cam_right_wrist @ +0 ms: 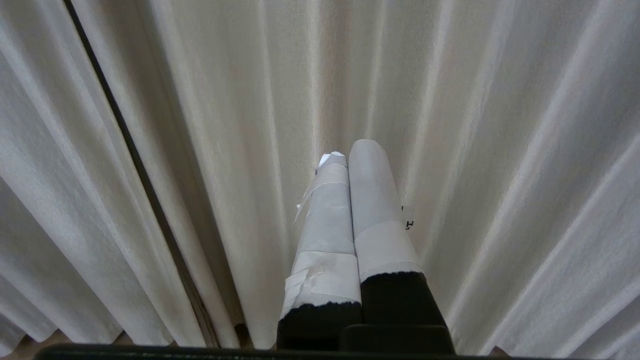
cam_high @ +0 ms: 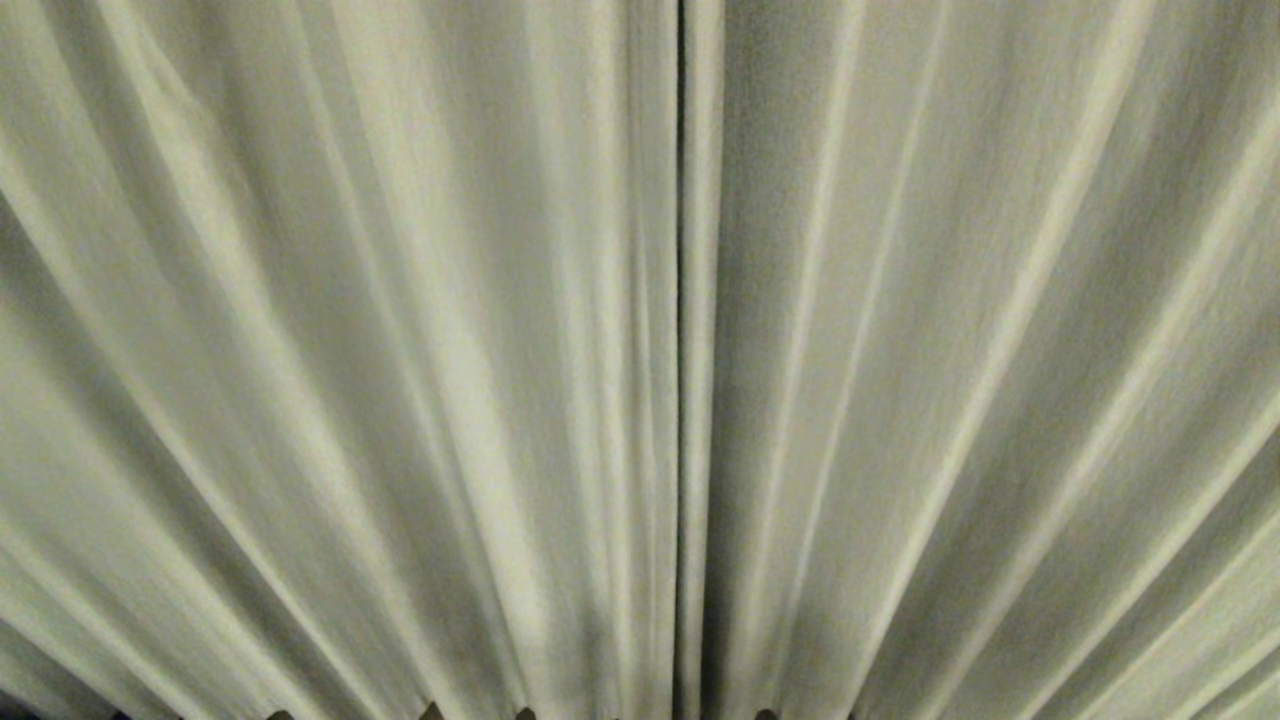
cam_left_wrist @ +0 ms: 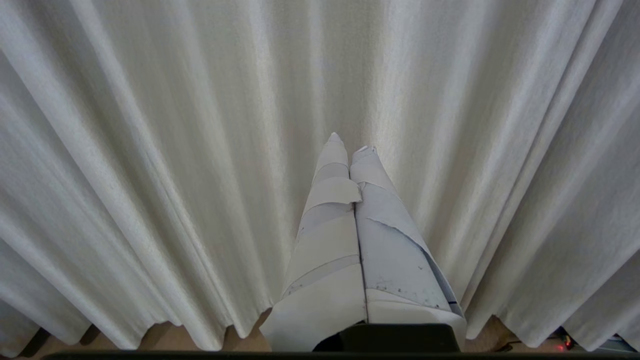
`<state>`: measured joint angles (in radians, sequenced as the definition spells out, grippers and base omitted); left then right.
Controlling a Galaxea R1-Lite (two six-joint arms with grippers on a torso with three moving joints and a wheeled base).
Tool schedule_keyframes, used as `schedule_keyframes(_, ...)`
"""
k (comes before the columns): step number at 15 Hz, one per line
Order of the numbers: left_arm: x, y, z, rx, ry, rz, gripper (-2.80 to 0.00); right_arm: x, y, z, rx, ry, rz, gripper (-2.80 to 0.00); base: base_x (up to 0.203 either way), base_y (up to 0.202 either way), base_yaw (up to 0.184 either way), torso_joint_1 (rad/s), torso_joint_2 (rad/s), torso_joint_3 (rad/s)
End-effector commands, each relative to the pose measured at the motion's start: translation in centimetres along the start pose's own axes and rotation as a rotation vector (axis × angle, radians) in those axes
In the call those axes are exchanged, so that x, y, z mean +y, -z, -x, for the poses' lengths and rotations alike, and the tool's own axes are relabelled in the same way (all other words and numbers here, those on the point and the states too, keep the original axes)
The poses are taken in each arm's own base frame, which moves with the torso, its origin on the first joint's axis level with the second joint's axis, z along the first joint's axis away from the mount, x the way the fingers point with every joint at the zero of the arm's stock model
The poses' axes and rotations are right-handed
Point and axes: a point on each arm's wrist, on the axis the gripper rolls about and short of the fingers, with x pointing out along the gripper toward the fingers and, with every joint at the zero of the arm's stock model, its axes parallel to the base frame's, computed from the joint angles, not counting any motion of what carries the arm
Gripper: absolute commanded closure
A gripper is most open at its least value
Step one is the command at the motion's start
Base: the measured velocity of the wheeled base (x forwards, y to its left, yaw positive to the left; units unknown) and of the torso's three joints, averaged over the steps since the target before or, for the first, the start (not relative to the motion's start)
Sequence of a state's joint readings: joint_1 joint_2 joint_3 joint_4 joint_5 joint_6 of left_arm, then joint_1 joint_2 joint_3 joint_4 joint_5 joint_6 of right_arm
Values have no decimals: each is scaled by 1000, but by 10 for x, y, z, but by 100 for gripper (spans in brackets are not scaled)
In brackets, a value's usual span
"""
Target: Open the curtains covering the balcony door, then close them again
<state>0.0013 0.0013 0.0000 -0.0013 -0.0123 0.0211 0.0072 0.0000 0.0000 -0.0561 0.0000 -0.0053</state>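
The cream-white pleated curtains fill every view. In the head view the left panel (cam_high: pixel 350 330) and the right panel (cam_high: pixel 980 330) meet at a thin dark slit (cam_high: pixel 681 300) down the middle. The balcony door is hidden behind them. My left gripper (cam_left_wrist: pixel 349 144), its fingers wrapped in white tape, is shut with nothing between them and points at the left panel's folds (cam_left_wrist: pixel 150 150). The right gripper (cam_right_wrist: pixel 350 150), also taped, is shut and empty, pointing at the right panel (cam_right_wrist: pixel 475 150) a little to the side of the dark slit (cam_right_wrist: pixel 135 165). Neither arm shows in the head view.
The wavy bottom hem (cam_left_wrist: pixel 165 332) hangs just above a tan wooden floor (cam_left_wrist: pixel 170 341). A dark cable and a small red light (cam_left_wrist: pixel 566 344) lie on the floor below the hem in the left wrist view.
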Motion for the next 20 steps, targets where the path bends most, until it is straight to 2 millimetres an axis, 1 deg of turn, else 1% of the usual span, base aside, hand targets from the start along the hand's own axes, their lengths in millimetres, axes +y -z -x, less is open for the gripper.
schedule_keyframes(1,0,0,0,-2,0,0,0,0,0,0,-1,0,1,0,0,0,0,0,0,0)
schedule_keyframes(20,0,0,0,-2,0,0,0,0,0,0,-2,0,-2,0,0,0,0,0,0,0)
